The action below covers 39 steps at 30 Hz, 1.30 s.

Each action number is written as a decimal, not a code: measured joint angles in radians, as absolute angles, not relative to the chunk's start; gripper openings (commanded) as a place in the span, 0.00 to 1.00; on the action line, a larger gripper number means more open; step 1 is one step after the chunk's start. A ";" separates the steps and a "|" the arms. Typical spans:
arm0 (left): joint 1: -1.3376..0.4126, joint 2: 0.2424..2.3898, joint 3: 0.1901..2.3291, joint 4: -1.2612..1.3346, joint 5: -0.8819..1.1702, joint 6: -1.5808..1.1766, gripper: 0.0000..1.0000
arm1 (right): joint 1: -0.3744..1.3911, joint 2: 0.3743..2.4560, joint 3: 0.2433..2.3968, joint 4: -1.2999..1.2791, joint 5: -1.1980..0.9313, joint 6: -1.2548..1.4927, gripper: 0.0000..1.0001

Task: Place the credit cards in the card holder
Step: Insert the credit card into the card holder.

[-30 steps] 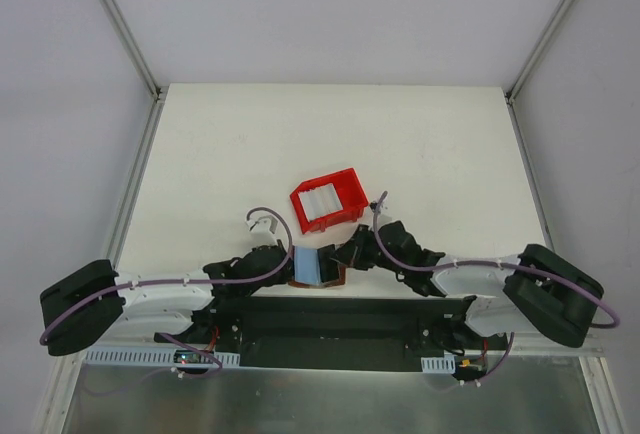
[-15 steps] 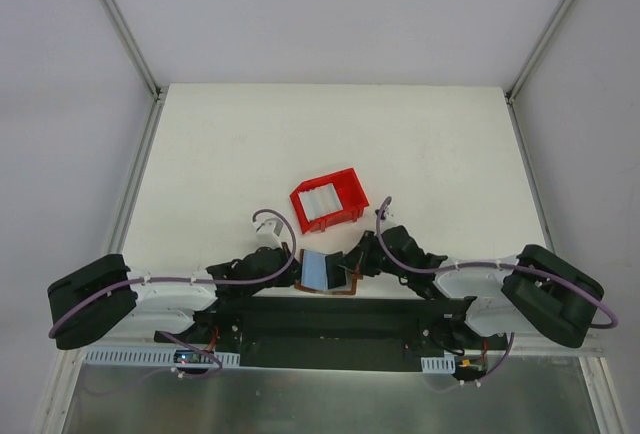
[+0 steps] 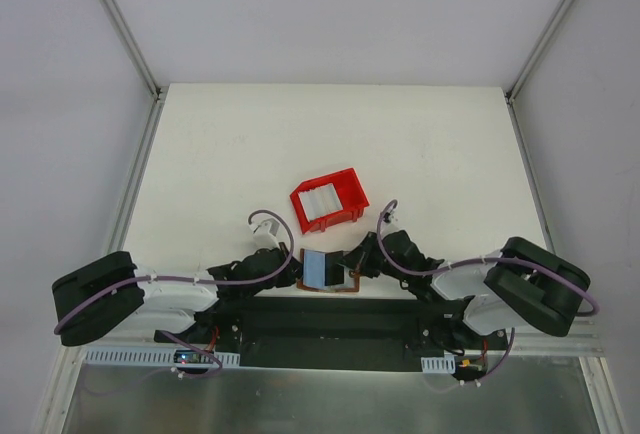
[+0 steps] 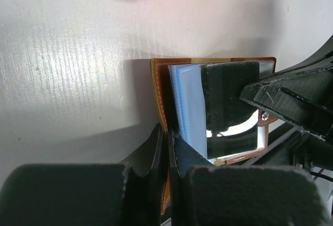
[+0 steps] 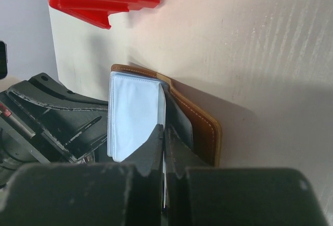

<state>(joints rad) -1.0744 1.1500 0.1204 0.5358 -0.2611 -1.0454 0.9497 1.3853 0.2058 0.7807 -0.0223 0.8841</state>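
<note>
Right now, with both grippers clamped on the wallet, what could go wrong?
1. The wallet lies at the table's near edge; a tug from either side could drag it off.
2. The right gripper pinches a thin inner sleeve, the left gripper the brown cover; pulling apart may bend or tear the sleeve.
3. The cards are in the red tray; freeing a gripper to fetch one may let the wallet flop shut.

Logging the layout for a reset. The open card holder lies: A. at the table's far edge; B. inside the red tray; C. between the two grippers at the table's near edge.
C: the card holder lies open between the left gripper and right gripper, nearer than the red tray.
</note>
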 measured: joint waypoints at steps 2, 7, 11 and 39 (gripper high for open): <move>-1.074 1.156 0.115 0.552 -0.265 -1.058 0.00 | 0.950 1.395 0.200 0.799 -0.018 0.898 0.00; -1.074 1.149 0.097 0.576 -0.271 -1.078 0.00 | 0.953 1.400 0.198 0.813 -0.013 0.907 0.00; -1.074 1.135 0.090 0.576 -0.273 -1.084 0.00 | 0.954 1.405 0.198 0.813 -0.018 0.903 0.00; -1.074 1.135 0.082 0.602 -0.294 -1.085 0.00 | 1.035 1.579 0.278 0.894 0.030 0.965 0.16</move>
<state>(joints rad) -1.0740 1.1355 0.0818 0.6018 -0.2935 -1.0855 1.0348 1.5795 0.2783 0.8944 0.0296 0.9646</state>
